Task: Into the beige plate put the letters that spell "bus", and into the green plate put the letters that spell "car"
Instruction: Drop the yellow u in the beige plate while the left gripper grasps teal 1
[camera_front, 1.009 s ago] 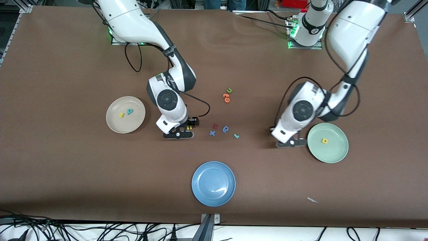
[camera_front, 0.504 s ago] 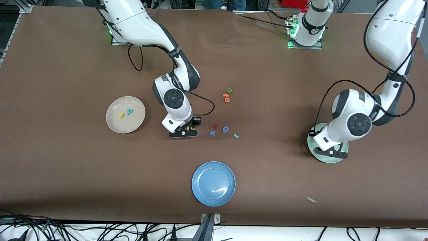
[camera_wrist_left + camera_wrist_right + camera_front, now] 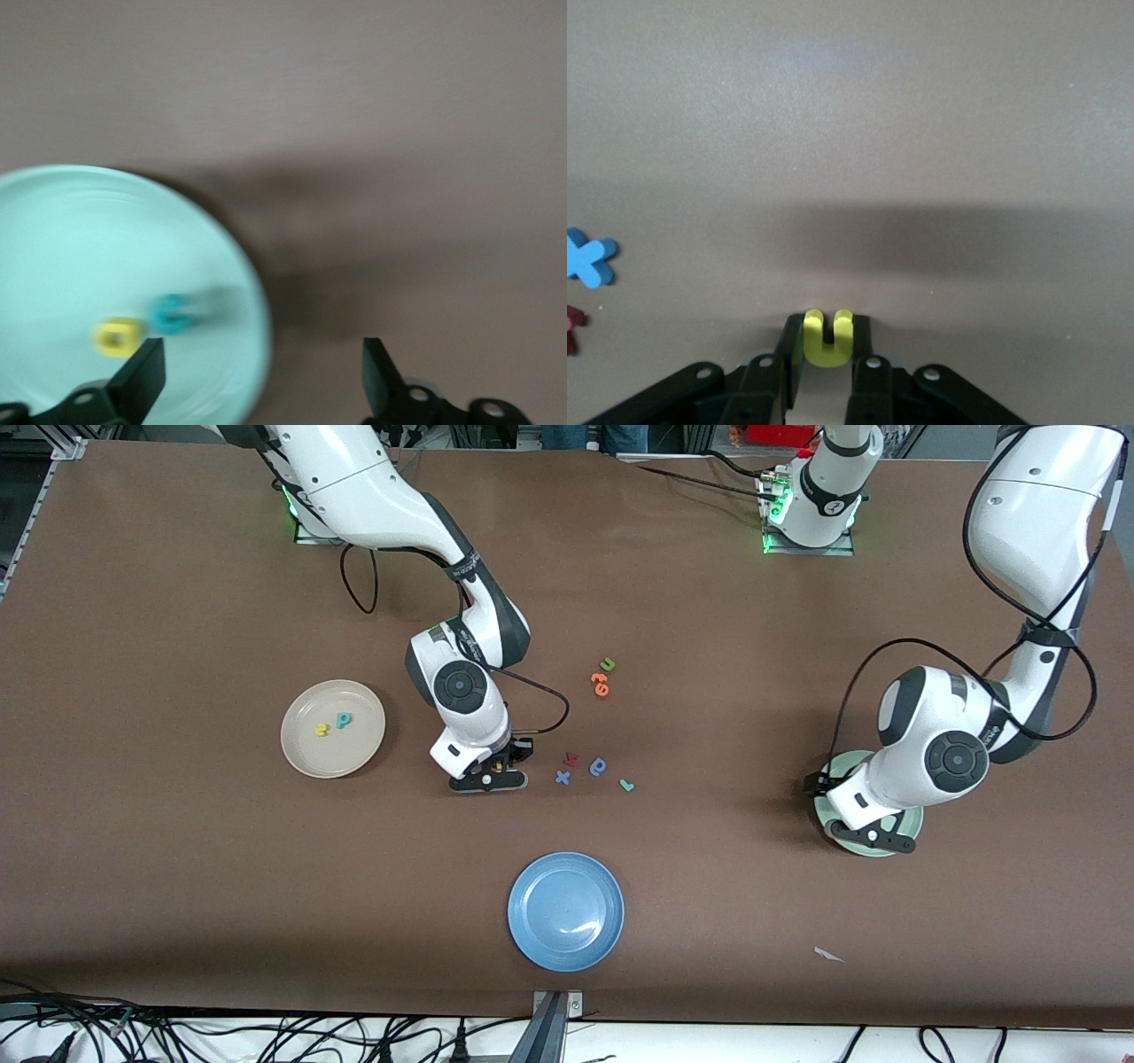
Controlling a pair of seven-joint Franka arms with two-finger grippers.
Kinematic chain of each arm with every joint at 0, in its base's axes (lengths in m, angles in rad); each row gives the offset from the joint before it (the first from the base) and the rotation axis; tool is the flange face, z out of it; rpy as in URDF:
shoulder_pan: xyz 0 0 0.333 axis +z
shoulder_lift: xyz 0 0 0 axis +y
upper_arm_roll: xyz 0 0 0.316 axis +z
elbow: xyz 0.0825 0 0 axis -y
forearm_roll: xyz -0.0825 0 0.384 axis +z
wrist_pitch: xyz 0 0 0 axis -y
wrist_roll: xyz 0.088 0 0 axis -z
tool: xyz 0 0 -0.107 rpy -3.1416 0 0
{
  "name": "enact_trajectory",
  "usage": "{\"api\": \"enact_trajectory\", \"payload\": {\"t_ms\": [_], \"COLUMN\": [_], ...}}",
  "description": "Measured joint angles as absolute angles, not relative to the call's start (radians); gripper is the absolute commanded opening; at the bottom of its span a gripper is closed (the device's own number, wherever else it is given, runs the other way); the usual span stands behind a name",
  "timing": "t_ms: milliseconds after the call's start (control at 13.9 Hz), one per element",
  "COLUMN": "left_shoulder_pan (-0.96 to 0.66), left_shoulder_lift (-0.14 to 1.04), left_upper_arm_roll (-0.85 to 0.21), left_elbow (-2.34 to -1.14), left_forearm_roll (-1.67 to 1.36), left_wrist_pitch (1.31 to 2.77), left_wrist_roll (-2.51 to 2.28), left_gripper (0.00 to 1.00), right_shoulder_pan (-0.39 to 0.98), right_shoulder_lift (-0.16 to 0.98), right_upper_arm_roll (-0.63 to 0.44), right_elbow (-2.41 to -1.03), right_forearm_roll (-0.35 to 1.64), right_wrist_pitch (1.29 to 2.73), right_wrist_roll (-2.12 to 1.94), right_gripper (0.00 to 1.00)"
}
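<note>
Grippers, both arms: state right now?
Left end effector: open, empty, over the round pale green plate.
Right end effector: shut on the small yellow foam u.

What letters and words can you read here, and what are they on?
"u": yellow letter held in the right gripper.
"u": green letter on the table.
"x": blue letter on the table.
"p": teal letter in the beige plate.
The other loose letters and the two in the green plate are too small or blurred to read.
</note>
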State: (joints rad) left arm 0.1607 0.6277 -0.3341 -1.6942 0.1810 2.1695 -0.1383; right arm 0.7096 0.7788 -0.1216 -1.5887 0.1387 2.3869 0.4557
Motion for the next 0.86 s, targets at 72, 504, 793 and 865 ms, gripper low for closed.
{"api": "enact_trajectory", "payload": {"t_ms": [72,504,793,865], "left_shoulder_pan": [0.124,-0.117,-0.197,-0.215], "left_shoulder_lift": [0.628,0.656,0.712,0.731], "left_upper_arm_roll": [-0.336,-0.341,-0.339,-0.338], "left_elbow": [-1.694,-1.648,-1.632,-1.62], "left_forearm_roll": [0.164,0.118,0.118,0.118], "left_wrist_pitch": [2.17,2.191,2.32,2.33], "left_wrist_roll": [-0.237,-0.757,-0.987,-1.038], "left_gripper": [1.0,1.0,0.98,0.97], "right_shoulder_pan": [0.709,0.706,0.691,0.69], "right_shoulder_lift": [0.778,0.682,0.557,0.522], "right_upper_arm_roll": [-0.125,-0.27,-0.403,-0.422], "right_elbow": [-1.585,-1.565,-1.757,-1.831], "right_forearm_roll": [0.139,0.139,0.14,0.14], "right_wrist_pitch": [2.384,2.119,2.086,2.097], "right_wrist_roll": [0.456,0.369,0.204,0.179], "right_gripper": [0.0,0.0,0.0,0.0]}}
